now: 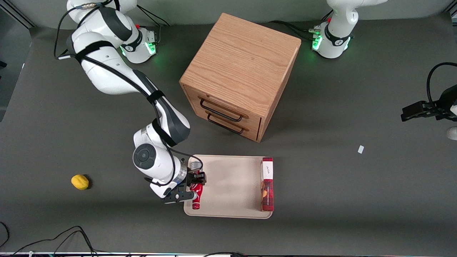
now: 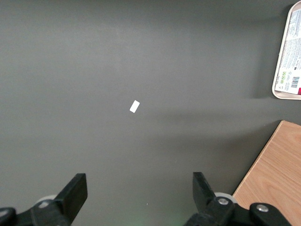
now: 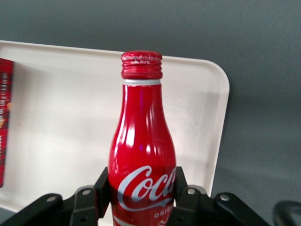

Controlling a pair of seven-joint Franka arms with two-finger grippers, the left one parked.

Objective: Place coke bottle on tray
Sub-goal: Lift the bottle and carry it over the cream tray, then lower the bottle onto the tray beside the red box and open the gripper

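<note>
Hand (image 1: 194, 185) clamped on the small red contour coke bottle with white script (image 3: 142, 155), lying over the working-arm end of the flat beige low-rimmed tray (image 1: 228, 178); carry looks done, release and retreat remain.

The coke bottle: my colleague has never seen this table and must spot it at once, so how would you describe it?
Start at the wooden drawer cabinet; nearer the camera lies a beige tray. At the tray's edge toward the working arm, the gripper is shut on the coke bottle. It is a glossy red contour bottle with white script and a red cap, unlike the flat red-and-white box along the tray's parked-arm edge.
</note>
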